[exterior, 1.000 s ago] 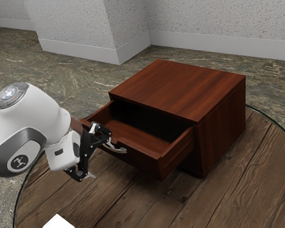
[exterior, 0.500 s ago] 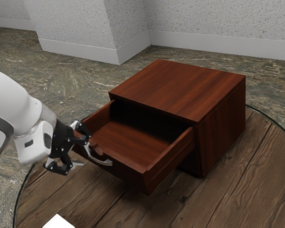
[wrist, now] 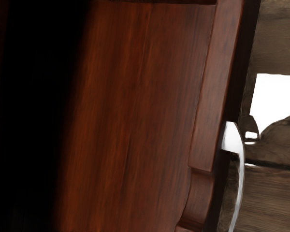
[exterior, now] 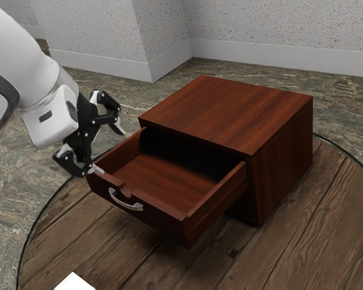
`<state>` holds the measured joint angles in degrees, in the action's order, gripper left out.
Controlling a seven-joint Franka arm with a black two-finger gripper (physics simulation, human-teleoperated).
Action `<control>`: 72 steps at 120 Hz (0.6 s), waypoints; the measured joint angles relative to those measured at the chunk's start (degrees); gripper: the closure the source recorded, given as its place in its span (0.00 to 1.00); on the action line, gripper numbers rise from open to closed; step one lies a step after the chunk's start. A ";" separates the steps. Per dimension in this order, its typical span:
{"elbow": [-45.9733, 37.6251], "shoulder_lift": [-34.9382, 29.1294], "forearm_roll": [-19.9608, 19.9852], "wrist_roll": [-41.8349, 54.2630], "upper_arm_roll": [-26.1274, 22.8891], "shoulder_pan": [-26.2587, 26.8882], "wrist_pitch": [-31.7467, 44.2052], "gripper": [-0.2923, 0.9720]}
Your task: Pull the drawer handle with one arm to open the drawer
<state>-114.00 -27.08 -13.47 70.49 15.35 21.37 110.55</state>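
While the drawer [exterior: 163,178] sits far out of the cabinet [exterior: 230,112] on the table [exterior: 302,241], the gripper [exterior: 108,150] hangs just above its front corner at the exterior view's left, fingers spread, gripping nothing. The handle [exterior: 126,202] is on the front, untouched.

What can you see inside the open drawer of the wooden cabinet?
The drawer shows only its bare wooden floor and side walls; nothing lies there. Its rear part sits under the cabinet top in dark shadow, so that stretch cannot be checked.
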 joint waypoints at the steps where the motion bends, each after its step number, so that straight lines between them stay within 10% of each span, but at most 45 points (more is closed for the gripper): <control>1: 0.94 0.83 0.26 -0.69 -0.03 0.00 -0.42 0.27; 72: 20.80 14.59 6.23 -47.51 -7.69 -8.95 -22.47 0.23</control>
<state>-93.21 -12.49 -7.25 22.98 7.66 12.42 88.08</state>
